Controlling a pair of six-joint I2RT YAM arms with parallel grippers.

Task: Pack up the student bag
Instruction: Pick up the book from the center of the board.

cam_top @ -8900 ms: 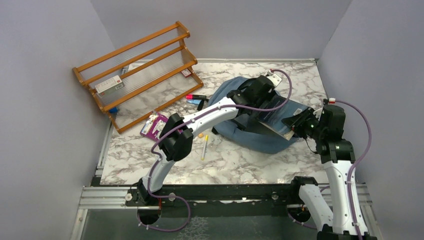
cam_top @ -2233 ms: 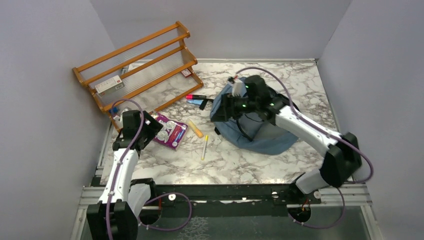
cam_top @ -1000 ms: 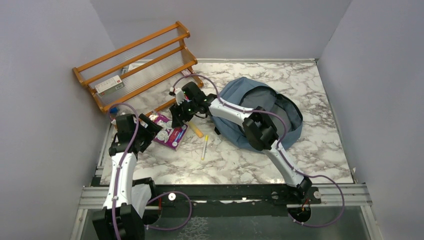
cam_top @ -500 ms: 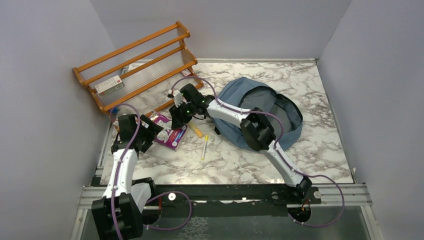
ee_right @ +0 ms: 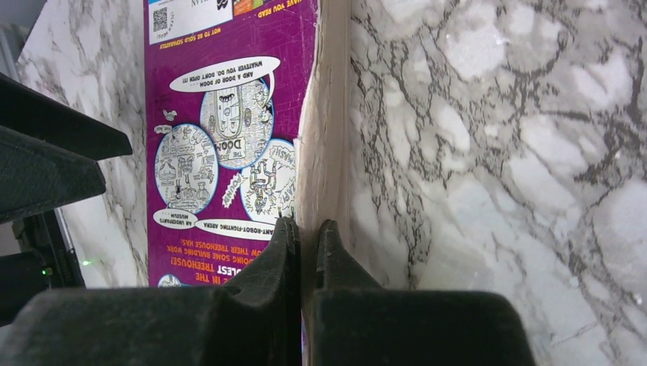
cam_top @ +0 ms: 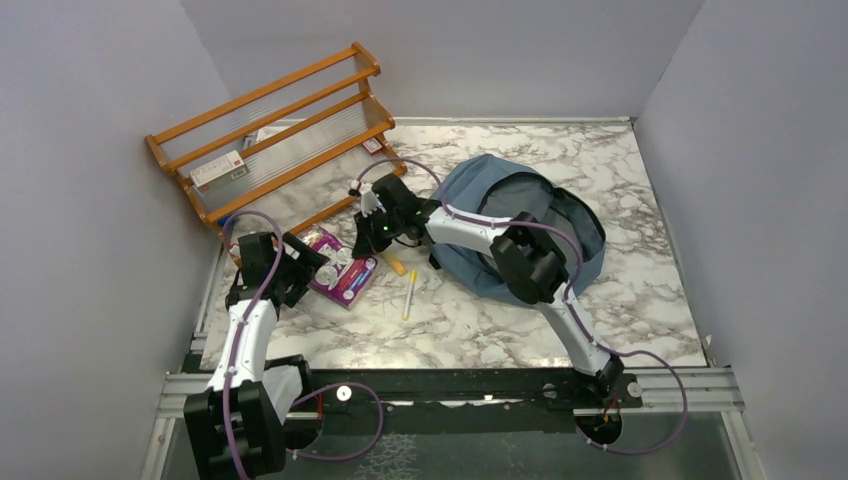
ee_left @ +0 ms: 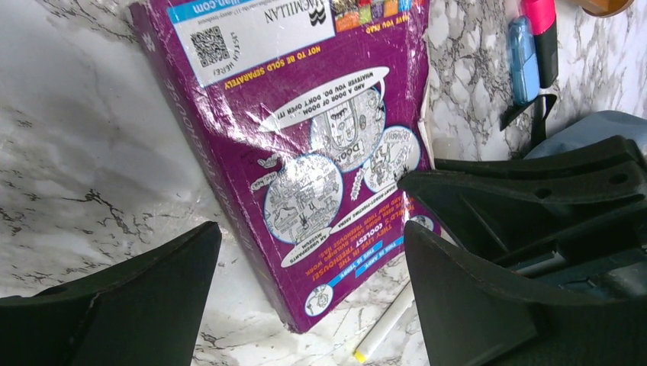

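**Grip made, lift to come**

The right hand is pinched on the page edge of the purple book. The left hand hangs spread over the same book. The student bag lies open on the table, just beside them. The next move is likely to lift the book and carry it to the bag's mouth, and the thin grip could slip.

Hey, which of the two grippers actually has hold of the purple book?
The right gripper: its jaws are shut on the page edge of the purple book. The left gripper has its jaws wide open, gripping nothing.
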